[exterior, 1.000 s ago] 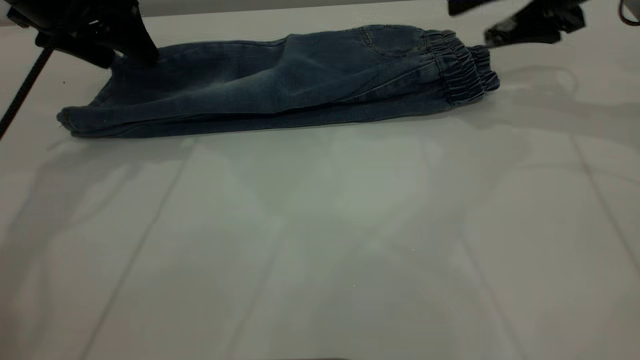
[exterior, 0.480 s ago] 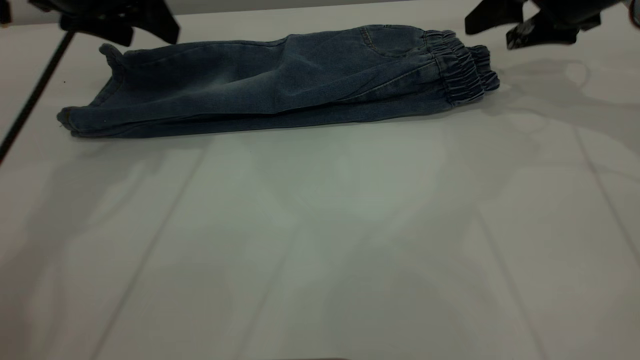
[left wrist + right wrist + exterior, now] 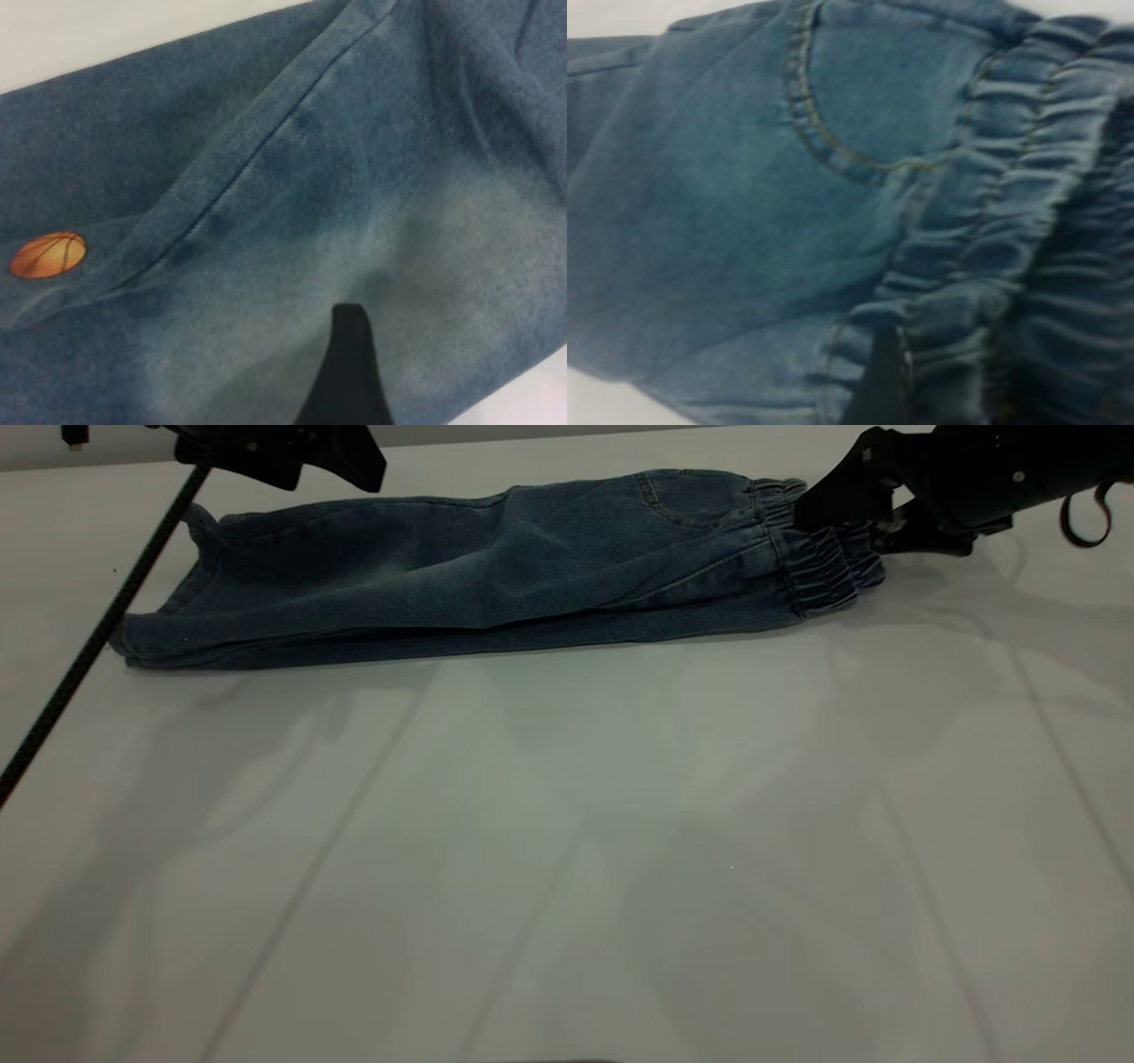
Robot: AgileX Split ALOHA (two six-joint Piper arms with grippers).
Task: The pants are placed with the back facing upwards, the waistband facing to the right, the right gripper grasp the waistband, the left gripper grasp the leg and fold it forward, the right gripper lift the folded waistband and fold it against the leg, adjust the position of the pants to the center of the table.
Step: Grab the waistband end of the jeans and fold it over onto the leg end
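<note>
- Left gripper (image 3: 283, 452): raised above the far-left corner of the pants (image 3: 496, 567), clear of the cloth. Jaws open. Best kept high and out of the fold path.
- Black cable (image 3: 89, 646): slants down across the cuff end at the left. Snag risk if the cloth is swept that far.
- Pants: flat on the far part of the table (image 3: 567, 850), halved lengthwise, cuffs left. Near long edge straight; far cuff corner slightly peaked.
- Leg (image 3: 97, 159): in the left wrist view, lies beneath the top layer, with its orange basketball print (image 3: 49, 254) just beside the seam.
- Waistband (image 3: 811, 549): at the right end, both layers stacked.
- Right gripper (image 3: 864, 514): at the waistband end, jaws apart, one above the ruching and one at its outer edge; nothing clamped yet.
- Step in hand, as judged: grasp of the folded waistband. Bite deep enough to take both layers, close fully, then lift only enough to clear the cloth.
- Carry leftward in a low arc and lay edge over edge on the leg.
- Open room: wide bare surface toward the near side for the later move to centre; little margin behind.
</note>
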